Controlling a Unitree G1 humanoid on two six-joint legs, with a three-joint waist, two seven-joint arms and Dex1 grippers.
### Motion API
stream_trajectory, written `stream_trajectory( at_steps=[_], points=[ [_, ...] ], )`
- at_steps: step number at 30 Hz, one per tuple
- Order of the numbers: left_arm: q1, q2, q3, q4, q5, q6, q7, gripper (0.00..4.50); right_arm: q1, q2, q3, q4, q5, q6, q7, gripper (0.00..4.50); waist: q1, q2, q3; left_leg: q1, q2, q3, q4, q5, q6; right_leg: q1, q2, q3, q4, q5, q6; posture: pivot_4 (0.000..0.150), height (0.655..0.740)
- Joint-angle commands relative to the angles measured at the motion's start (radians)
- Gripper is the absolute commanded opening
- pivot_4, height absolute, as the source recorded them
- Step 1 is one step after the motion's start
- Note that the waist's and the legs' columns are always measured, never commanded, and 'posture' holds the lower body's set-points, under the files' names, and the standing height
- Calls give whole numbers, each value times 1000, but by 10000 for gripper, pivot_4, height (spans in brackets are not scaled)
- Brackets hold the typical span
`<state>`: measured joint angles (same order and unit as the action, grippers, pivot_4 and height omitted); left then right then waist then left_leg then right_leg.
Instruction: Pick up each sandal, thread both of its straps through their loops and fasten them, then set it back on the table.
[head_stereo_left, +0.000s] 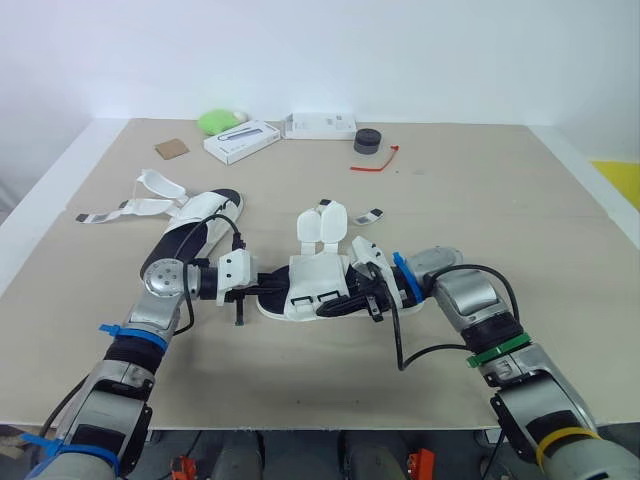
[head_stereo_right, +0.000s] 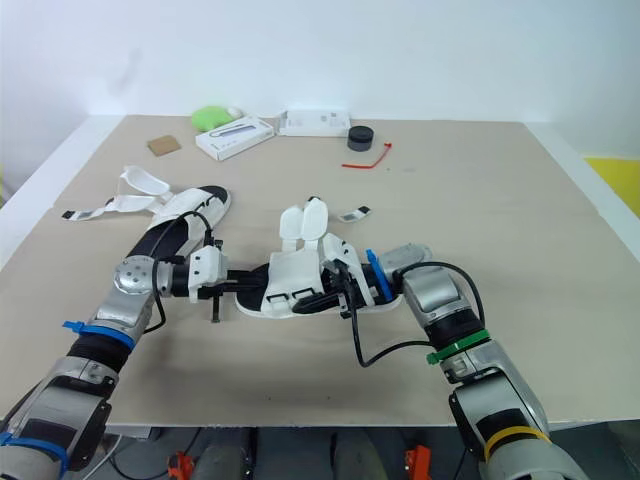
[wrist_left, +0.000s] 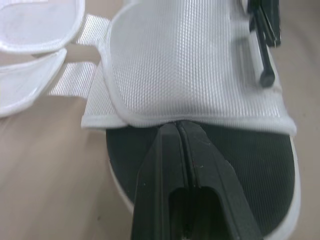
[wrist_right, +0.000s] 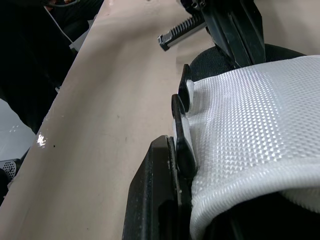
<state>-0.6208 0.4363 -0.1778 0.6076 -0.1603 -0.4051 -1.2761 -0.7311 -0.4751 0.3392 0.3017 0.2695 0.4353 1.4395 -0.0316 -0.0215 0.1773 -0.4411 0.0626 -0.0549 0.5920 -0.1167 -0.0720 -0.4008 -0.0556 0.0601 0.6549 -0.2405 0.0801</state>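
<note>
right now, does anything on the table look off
Both sandals are undone: on the left sandal the straps sprawl loose across the table; on the middle sandal the flaps stand open. A red tie lies stray at the back.

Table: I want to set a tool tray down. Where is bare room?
Widest bare: the right side of the table, between the red tie and the right edge. Also a strip along the near edge, before the middle sandal. Crowded: boxes along the back, second sandal at left.
</note>
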Motion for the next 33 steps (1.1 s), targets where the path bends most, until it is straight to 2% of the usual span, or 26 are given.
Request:
stream_trajectory(
  at_steps=[1, 7, 12, 16, 24, 33],
  points=[
    [43, -63, -77, 13, 51, 37, -2, 629, -2, 11, -34, -39, 34, 4, 4, 0, 6, 1, -1, 0, 0, 0, 0, 0, 0, 0, 0, 0, 0, 0, 0, 1500, 7400],
    [40, -87, -96, 12, 37, 68, -61, 629, -4, 25, -35, -35, 31, 5, -5, 0, 8, 2, -2, 1, 0, 0, 0, 0, 0, 0, 0, 0, 0, 0, 0, 1500, 7400],
    [66, -80, -104, -46, -38, 221, -178, 629, -10, 36, -47, -31, 40, 18, -11, 0, 7, 3, -3, 1, 0, 0, 0, -1, -1, 0, 0, 0, 0, -1, 0, 1500, 7400],
    [76, -55, -118, -18, -5, 224, -213, 629, -9, 36, -49, -29, 35, 17, -10, 0, 7, 3, -4, 1, 0, 0, -2, -1, -2, 0, 0, 0, 0, -4, -1, 1500, 7400],
    [71, -71, -96, 167, 39, 143, -177, 629, -6, 42, -57, -38, 34, 26, -26, 0, 5, 6, -15, 3, 0, 0, -4, -2, -2, 1, 0, 0, 0, -6, -1, 1500, 7400],
    [71, -56, -97, 296, 83, 97, -159, 629, 6, 32, -62, -65, 41, 44, -40, 0, 5, 9, -35, 5, 0, 0, -4, -2, -3, 2, 0, 0, 0, -6, -1, 1500, 7400]
  ],
)
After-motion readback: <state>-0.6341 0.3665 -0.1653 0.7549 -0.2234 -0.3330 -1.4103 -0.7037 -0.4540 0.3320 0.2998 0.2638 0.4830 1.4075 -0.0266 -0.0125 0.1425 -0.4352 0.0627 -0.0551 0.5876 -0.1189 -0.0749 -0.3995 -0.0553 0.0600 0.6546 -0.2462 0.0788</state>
